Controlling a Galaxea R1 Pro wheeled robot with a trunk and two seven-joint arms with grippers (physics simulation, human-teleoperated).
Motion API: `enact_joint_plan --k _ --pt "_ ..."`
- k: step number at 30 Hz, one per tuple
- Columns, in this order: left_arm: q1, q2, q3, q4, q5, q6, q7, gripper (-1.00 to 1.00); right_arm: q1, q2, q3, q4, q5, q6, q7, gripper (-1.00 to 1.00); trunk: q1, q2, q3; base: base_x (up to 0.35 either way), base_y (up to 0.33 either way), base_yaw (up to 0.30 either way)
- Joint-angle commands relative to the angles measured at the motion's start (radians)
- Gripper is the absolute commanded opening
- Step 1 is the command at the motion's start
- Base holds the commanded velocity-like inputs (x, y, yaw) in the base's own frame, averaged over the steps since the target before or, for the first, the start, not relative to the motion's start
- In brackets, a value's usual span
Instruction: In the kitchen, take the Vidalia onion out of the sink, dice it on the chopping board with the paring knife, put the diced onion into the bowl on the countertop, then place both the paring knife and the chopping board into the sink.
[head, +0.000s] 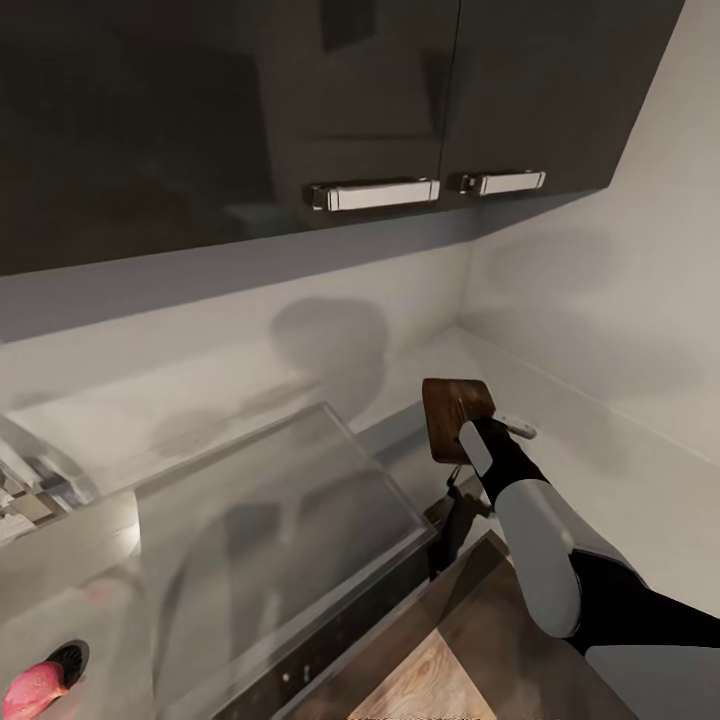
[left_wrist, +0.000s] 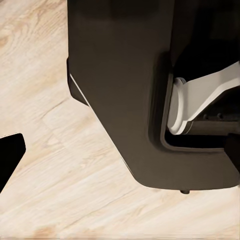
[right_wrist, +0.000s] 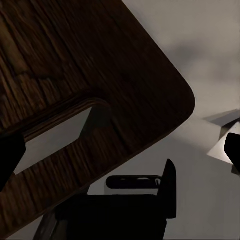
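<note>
fingers of the right gripper sit at the near end of the chopping board, wide open near the end with the handle slot. in the right wrist view the dark board fills only the left part of the space between the finger tips, its slot close by. the board rests on the countertop, beyond the sink. the right arm reaches forward from the lower right, forearm angled up toward the board. whether the left gripper is clenched or released i cannot tell.
</note>
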Motion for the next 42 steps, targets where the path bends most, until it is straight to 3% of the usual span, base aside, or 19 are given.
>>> enact_joint_plan --k 1,26,42 --pt "0.0 -0.001 -0.001 0.0 0.003 -0.001 0.0 1.0 -0.001 0.001 -0.002 -0.002 -0.007 0.003 -0.004 1.0 0.001 -0.002 -0.003 0.0 0.0 0.0" --pt "0.0 -0.002 -0.001 0.005 0.003 -0.001 0.0 1.0 -0.001 0.003 -0.002 -0.018 -0.01 0.0 0.004 1.0 0.001 -0.002 -0.043 0.0 0.0 0.0" --pt "0.0 -0.002 -0.001 0.02 0.003 -0.001 0.0 1.0 -0.001 0.008 0.002 -0.045 -0.01 0.0 0.004 1.0 0.001 -0.002 -0.045 0.0 0.0 0.0"
